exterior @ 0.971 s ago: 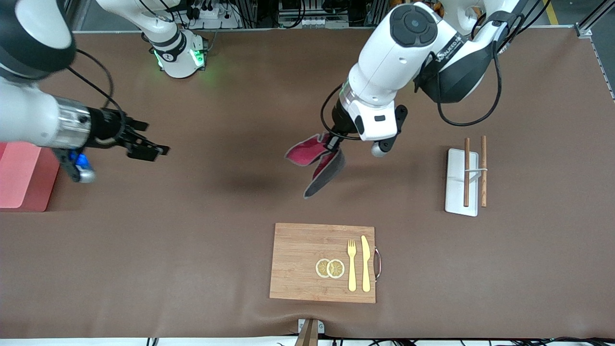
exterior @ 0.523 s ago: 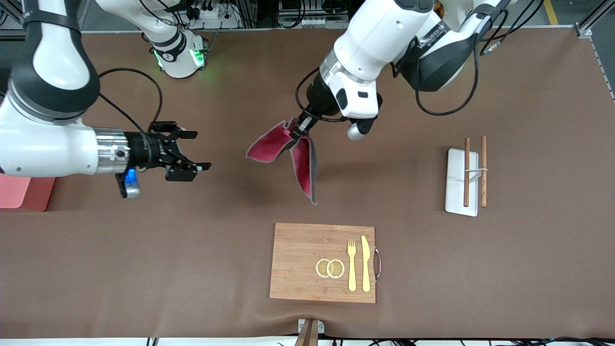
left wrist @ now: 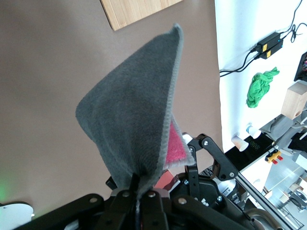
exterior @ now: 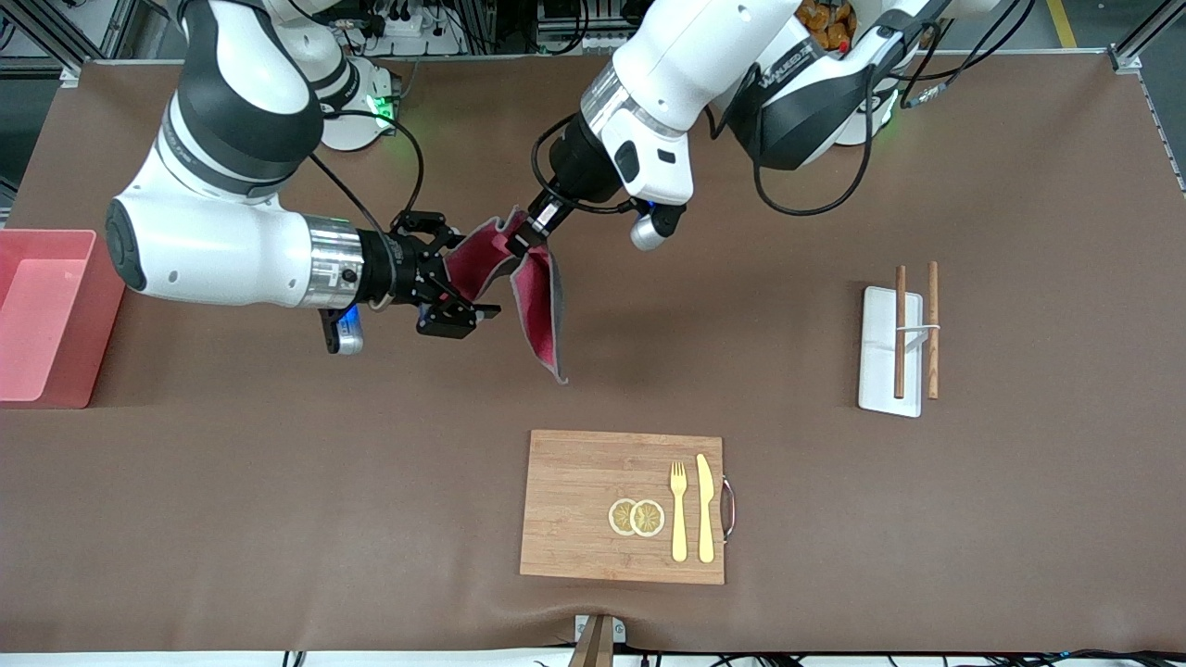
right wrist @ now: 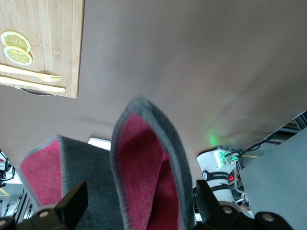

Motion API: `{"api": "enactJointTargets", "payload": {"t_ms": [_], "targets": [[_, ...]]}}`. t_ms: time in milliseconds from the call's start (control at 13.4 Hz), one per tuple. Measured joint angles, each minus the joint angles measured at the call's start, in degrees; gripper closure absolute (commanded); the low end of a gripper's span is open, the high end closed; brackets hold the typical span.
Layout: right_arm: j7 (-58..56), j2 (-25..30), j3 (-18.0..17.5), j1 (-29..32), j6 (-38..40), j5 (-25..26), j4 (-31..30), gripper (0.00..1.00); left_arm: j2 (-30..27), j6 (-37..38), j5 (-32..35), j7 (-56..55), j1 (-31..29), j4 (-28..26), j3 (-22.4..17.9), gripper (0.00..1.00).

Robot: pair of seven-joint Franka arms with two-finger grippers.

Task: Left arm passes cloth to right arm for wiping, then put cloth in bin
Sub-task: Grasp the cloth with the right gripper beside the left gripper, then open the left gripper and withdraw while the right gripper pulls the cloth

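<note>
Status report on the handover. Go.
Left gripper shut on the cloth, holding it up over the table. Right gripper open, jaws around the cloth's hanging flap, not yet closed. Bin waiting at the right arm's end. Nothing in the way.

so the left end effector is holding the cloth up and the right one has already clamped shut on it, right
Not quite. The left end effector does hold the cloth up over the table, but the right end effector is open, its fingers on either side of the cloth's edge, not yet clamped. The front view shows this.
</note>
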State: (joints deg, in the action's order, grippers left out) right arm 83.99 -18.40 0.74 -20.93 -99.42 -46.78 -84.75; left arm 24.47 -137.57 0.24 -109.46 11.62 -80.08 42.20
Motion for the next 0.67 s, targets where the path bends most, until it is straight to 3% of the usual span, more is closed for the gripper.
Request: {"api": "enactJointTargets", "payload": {"t_ms": [75,224,299,373,672], "targets": [[0.49,0.0,0.0,-0.04,0.09,-0.34,0.03,0.17,0.23,-0.25,0.0,0.0,0.09,0.0,0.0,1.0],[0.92,0.0,-0.04,-0.3,0.16,-0.89,0.03,0.72,0.36,-0.44,0.0,0.0,0.1,0.0,0.0,1.0],[0.99,0.0,-0.04,-0.41,0.17,-1.67,0.03,0.93,0.35,-0.48,0.0,0.0,0.1,0.0,0.0,1.0],[1.02,0.0,-0.04,-0.46,0.17,-2.11,0.03,1.0,0.35,-0.54,0.0,0.0,0.1,0.01,0.0,1.0],[1.02,0.0,-0.1,-0.53,0.18,-2.47,0.04,1.0,0.35,-0.63,0.0,0.0,-0.06,0.05,-0.04,1.0]]}}
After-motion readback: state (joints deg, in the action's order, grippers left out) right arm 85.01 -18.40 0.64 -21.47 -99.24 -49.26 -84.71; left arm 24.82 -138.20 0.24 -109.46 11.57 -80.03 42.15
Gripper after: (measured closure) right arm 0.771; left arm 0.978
